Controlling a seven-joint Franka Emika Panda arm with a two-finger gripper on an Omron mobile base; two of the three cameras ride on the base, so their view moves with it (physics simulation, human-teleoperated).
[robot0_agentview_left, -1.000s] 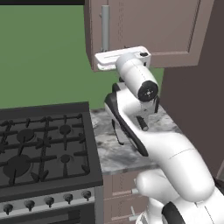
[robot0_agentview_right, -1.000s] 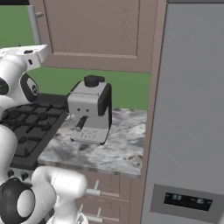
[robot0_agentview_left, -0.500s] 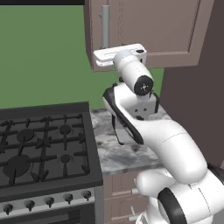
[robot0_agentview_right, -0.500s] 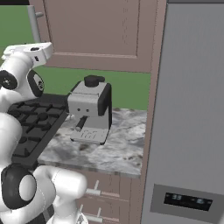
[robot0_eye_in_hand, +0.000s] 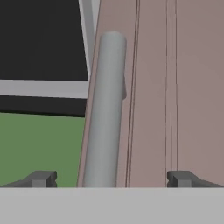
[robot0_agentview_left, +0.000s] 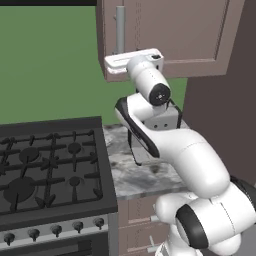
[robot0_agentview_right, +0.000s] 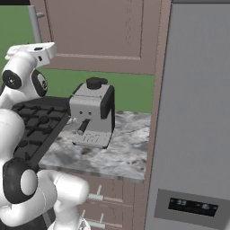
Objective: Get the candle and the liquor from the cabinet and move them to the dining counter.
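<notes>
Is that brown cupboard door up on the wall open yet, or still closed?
Closed. The cabinet door lies flush with its frame, no gap showing. The open claw sits at its silver bar handle, fingers apart on either side.

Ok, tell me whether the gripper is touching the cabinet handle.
Apart. In the hand view the open gripper has its fingertips standing clear on either side of the cabinet handle.

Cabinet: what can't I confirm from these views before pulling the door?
- Contents: the shut door of the cabinet hides any candle or bottle.
- Handle: bottom end hidden by the pincer in both base views.
- Pincer: open, straddling the handle; contact unclear, only its tips show.
</notes>
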